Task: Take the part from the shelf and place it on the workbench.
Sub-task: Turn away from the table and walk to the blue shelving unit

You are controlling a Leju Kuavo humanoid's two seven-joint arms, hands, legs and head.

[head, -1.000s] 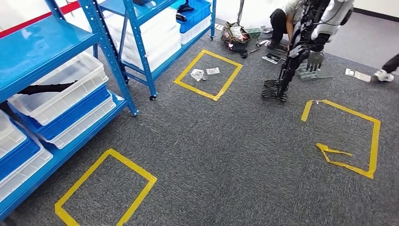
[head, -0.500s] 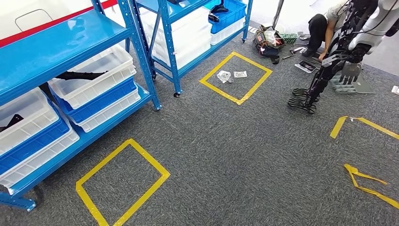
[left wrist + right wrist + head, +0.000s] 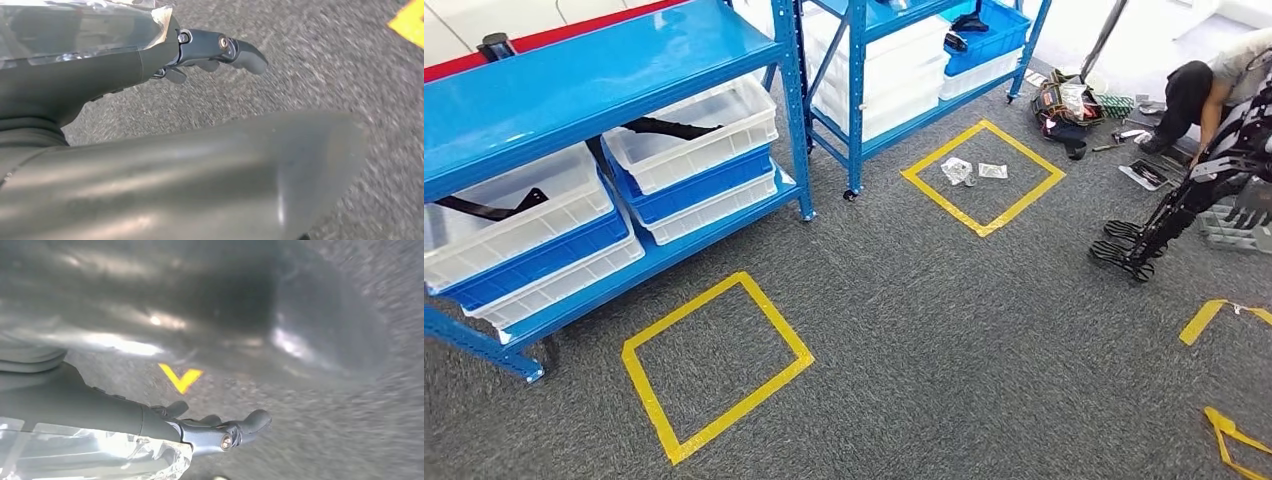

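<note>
blue shelf rack (image 3: pixel 789 75) on grey carpet (image 3: pixel 924 330), lower tier stacked with white and blue bins (image 3: pixel 694 165); black parts (image 3: pixel 669 127) in the top bins. yellow tape squares (image 3: pixel 714 362) on floor, small plastic bags (image 3: pixel 969 170) inside the far one.

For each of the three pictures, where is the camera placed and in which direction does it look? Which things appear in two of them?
Head view: high on the robot, facing forward and down at the blue shelf with white bins and a yellow tape square on grey carpet.
Left wrist view: behind the left hand, looking down at the carpet.
Right wrist view: behind the right hand, looking down at the carpet and a yellow tape piece.
Shared: all three show grey carpet with yellow tape.
</note>
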